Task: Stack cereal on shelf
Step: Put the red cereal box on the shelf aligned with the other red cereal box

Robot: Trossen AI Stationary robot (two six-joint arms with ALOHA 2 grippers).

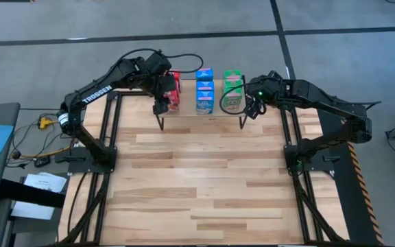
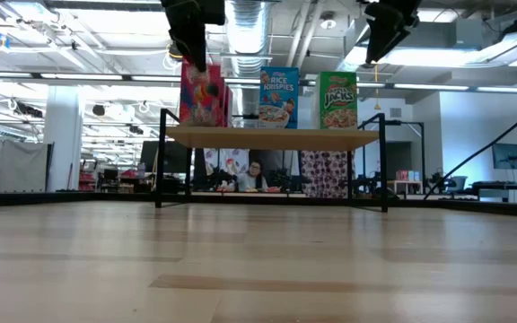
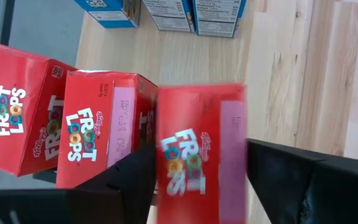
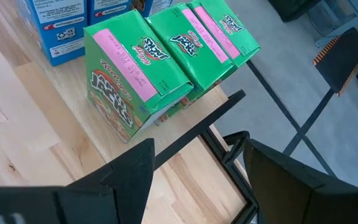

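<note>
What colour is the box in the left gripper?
Red, a Froot Loops box, between the left gripper's fingers; clearest in the left wrist view.

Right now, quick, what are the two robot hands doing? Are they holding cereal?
Left gripper: half open around a red cereal box, above the shelf.
Right gripper: open, empty, beside the green cereal boxes.
</note>
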